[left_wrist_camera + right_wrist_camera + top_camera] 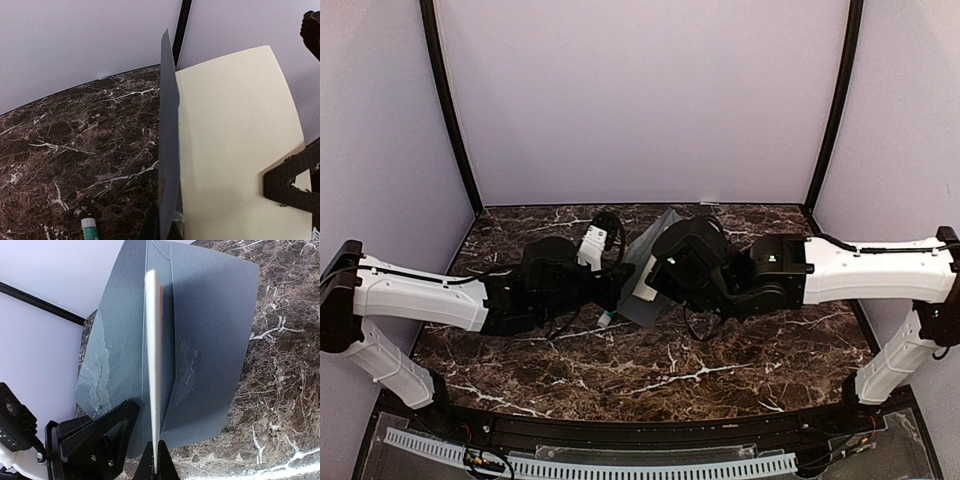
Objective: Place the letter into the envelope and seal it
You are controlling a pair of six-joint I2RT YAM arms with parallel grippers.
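Left fingers on envelope, right fingers on letter, glue stick label unreadable

From my screens I see a dark brown marble worktop veined in white. A small white-and-green glue stick lies flat on it, at the lower edge of the left wrist view. Pale lavender walls stand behind, divided by black posts.

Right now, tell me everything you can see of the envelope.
The envelope is blue-grey matte paper with straight fold creases and pale scuffed patches. It is held off the marble table, slightly bowed, pinched near one edge by the shut left claw. The cream letter stands edge-on before its face; contact is unclear.
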